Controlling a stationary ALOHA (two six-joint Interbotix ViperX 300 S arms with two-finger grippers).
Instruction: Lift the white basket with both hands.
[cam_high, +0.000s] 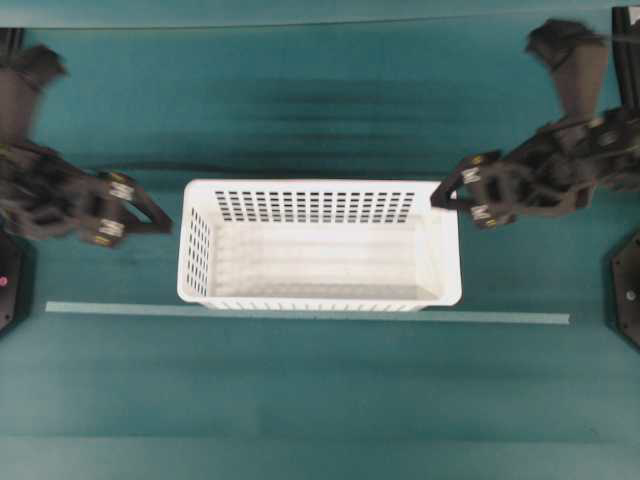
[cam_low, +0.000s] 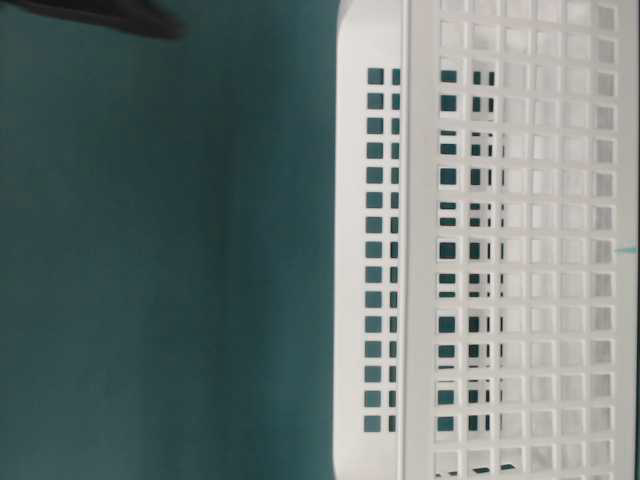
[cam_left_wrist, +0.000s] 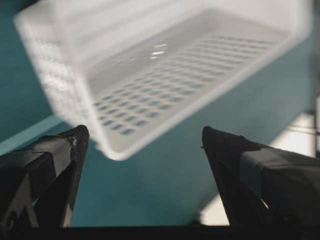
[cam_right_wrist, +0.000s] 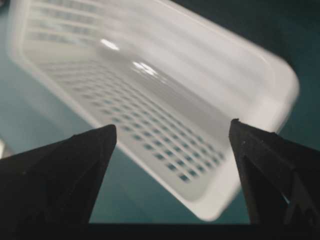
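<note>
The approach step is judged in hand: the white basket rests mid-frame on the teal surface, flanked by the left gripper and right gripper, jaws wide and empty, so each short-end rim must next be straddled and clamped.

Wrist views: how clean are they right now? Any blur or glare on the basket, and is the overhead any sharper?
Left wrist: the white basket is smeared and soft, with small glare spots on its floor; the fingertips are sharper. Right wrist: the same blur, with bright highlights inside the basket. Overhead: the basket is fairly crisp, but the left gripper and right gripper look blurred.
</note>
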